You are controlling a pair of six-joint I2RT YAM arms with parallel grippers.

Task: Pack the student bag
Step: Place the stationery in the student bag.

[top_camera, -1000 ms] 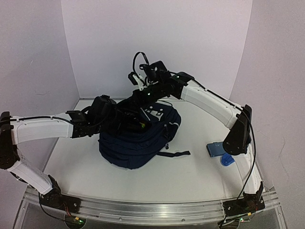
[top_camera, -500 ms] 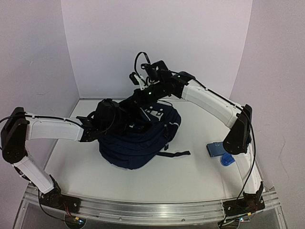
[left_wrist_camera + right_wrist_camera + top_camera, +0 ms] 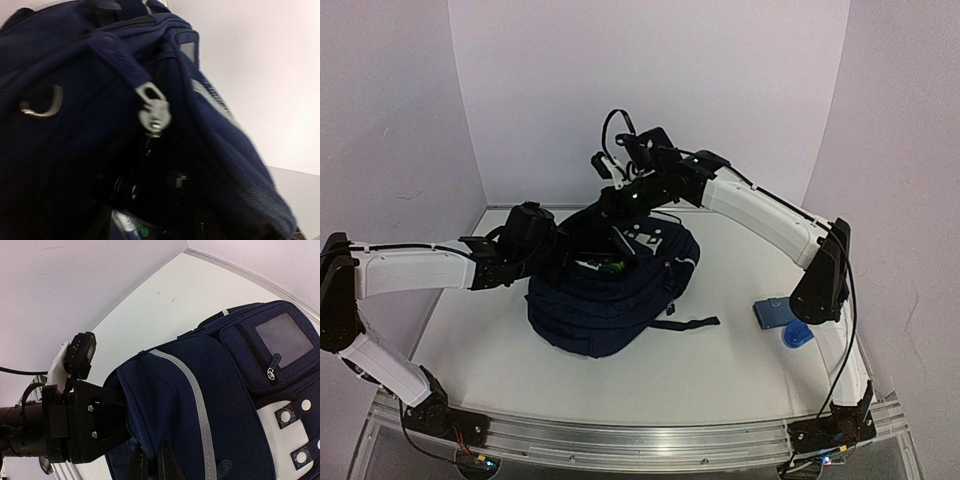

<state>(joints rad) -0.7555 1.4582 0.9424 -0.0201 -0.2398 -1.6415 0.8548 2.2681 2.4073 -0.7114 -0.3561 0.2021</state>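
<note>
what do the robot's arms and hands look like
The left arm and right arm both have white shell links joined by black joints. Thin black cables run along them, looping above the right wrist, and small green lights glow on the right arm. The left hand and right hand are black.

A silver zipper pull (image 3: 154, 114) hangs above the dark open mouth of the student bag (image 3: 60, 150).
</note>
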